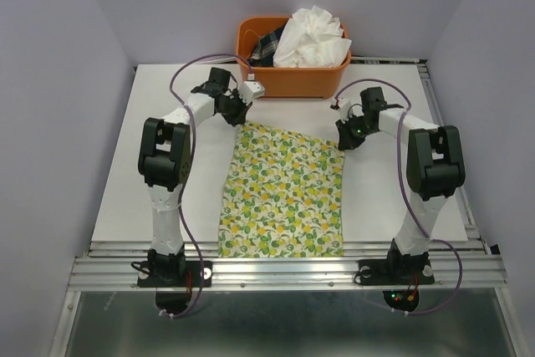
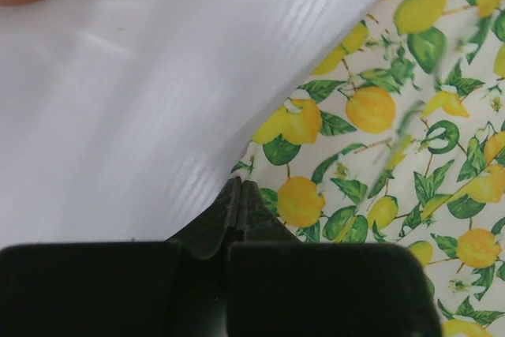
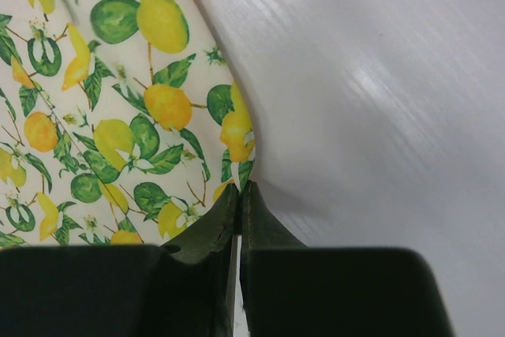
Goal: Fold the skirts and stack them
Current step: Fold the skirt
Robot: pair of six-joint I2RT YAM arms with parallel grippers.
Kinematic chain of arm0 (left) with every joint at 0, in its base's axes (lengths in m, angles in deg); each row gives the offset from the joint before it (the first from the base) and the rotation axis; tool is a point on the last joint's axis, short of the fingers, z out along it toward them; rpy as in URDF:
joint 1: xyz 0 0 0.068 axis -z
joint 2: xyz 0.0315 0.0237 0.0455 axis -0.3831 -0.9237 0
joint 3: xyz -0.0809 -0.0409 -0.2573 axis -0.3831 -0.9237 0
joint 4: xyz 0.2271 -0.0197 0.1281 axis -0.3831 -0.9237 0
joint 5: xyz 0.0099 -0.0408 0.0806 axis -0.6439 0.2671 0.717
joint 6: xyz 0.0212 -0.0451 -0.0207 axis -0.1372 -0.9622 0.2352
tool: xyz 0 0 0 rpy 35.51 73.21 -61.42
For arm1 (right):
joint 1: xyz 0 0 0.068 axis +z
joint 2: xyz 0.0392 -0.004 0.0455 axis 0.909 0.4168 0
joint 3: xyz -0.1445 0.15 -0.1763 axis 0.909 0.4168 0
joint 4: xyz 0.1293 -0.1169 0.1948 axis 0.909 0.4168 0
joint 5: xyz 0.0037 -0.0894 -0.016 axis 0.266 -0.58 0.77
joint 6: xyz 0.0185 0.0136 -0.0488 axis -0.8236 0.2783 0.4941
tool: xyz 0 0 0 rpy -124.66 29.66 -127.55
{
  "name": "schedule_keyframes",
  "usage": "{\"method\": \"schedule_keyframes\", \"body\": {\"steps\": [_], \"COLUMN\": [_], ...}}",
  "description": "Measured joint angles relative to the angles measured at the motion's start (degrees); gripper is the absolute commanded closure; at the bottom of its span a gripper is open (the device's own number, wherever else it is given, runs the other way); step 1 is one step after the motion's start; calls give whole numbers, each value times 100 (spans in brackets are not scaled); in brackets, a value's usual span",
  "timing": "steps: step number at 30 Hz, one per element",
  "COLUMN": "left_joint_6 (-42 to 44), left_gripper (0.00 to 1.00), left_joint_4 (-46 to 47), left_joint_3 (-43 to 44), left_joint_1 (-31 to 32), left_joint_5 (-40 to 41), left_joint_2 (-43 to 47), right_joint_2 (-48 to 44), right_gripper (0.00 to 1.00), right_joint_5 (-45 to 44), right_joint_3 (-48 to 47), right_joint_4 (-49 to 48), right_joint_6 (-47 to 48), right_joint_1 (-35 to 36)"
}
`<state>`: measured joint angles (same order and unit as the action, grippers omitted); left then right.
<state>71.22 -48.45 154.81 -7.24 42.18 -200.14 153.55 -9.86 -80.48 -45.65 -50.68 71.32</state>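
Observation:
The lemon-print skirt (image 1: 284,194) lies spread flat on the white table, its hem at the near edge. My left gripper (image 1: 238,114) sits at the skirt's far left corner. In the left wrist view its jaws (image 2: 240,185) are pressed together, with the lemon-print skirt (image 2: 379,140) corner at their tip. My right gripper (image 1: 345,138) is at the far right corner. The right wrist view shows that gripper (image 3: 240,187) shut on the edge of the lemon-print skirt (image 3: 118,116). The plain white crinkly skirt (image 1: 311,38) is heaped in the basket.
An orange plastic basket (image 1: 292,81) stands at the table's far edge, just behind both grippers, and also holds a dark plaid cloth (image 1: 266,43). Bare white table (image 1: 167,198) shows on both sides of the skirt. Metal rails (image 1: 284,269) run along the near edge.

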Motion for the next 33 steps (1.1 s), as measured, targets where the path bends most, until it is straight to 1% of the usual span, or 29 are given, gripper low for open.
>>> {"method": "schedule_keyframes", "body": {"steps": [7, 18, 21, 25, 28, 32, 33], "left_joint_6": [-358, -361, -330, -221, -17, 330, 439], "left_gripper": [100, 100, 100, 100, 100, 100, 100], "left_joint_4": [492, 557, 616, 643, 673, 640, 675], "left_joint_3": [26, 776, 872, 855, 450, -409, -776], "left_joint_1": [-219, -269, -304, -348, -369, -382, -385], "left_joint_5": [-9, -17, -33, -136, -289, -468, -518], "left_joint_2": [463, 476, 479, 516, 848, 1661, 1987], "right_joint_2": [-138, -170, -177, -299, -586, -1270, -1513], "right_gripper": [99, 99, 99, 99, 99, 99, 99], "right_joint_5": [-205, -619, -682, -656, -487, -116, -9], "right_joint_3": [-103, -802, -1073, -1121, -986, -437, -234], "right_joint_4": [-271, -592, -654, -723, -730, -686, -675], "right_joint_6": [-127, -365, -378, -356, -251, 68, 166], "right_joint_1": [9, 9, 9, 9, 9, 9, 9]}}
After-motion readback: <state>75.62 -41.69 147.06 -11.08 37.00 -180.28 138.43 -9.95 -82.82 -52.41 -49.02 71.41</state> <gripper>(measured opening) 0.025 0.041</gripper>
